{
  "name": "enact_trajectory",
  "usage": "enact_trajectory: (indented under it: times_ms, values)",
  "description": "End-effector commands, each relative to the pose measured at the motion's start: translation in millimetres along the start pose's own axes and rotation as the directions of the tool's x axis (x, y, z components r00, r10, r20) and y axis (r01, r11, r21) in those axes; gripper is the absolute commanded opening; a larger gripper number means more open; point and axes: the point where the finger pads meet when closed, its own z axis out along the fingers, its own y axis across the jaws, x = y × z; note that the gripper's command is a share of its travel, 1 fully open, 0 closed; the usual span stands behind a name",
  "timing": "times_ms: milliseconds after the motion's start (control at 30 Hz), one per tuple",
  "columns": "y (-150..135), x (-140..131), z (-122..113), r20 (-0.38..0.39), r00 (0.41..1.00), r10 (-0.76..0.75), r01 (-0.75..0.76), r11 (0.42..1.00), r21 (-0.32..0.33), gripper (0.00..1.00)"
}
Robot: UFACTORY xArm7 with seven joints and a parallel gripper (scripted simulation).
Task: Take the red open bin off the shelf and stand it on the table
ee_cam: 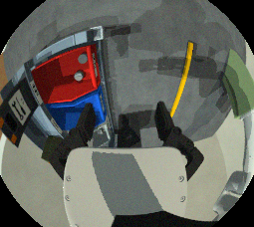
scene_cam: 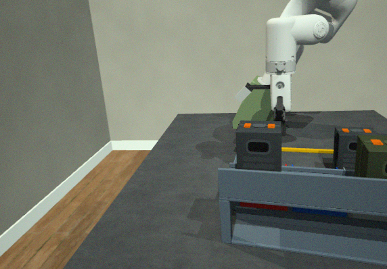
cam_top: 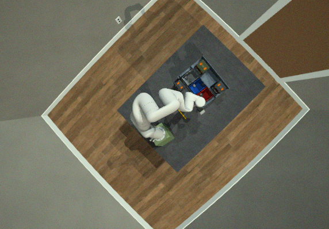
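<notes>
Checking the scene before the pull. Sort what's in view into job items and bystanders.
Job:
- red open-fronted plastic bin with two pale round parts inside, on the grey shelf unit
- open, empty gripper
- dark grey table top

Bystanders:
- blue open bin
- dark grey box with orange tabs
- thin yellow rod

We see a white arm (scene_cam: 281,40) on a green base (cam_top: 169,137), with a black gripper (ee_cam: 127,122), over a dark grey table top (scene_cam: 169,179) and brown wood-plank floor (cam_top: 86,80) with white skirting (scene_cam: 51,196). The shelf (scene_cam: 298,187) is blue-grey, holding a red bin (ee_cam: 65,74) with two grey round parts (ee_cam: 80,68) and a blue bin (ee_cam: 75,113). Up top we see dark grey boxes (scene_cam: 258,145) and an olive one (scene_cam: 372,159), all with orange tabs; a yellow rod (ee_cam: 182,79) lies by them.
</notes>
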Motion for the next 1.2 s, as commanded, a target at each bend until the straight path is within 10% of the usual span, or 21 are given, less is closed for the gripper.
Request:
enact_trajectory:
  times_ms: [0,1167]
  values:
    - [-18,8,1,0.003,1.000,0.001,-0.001,1.000,-0.001,1.00]
    - [-87,42,2,0.002,1.000,0.001,-0.001,1.000,0.000,1.00]
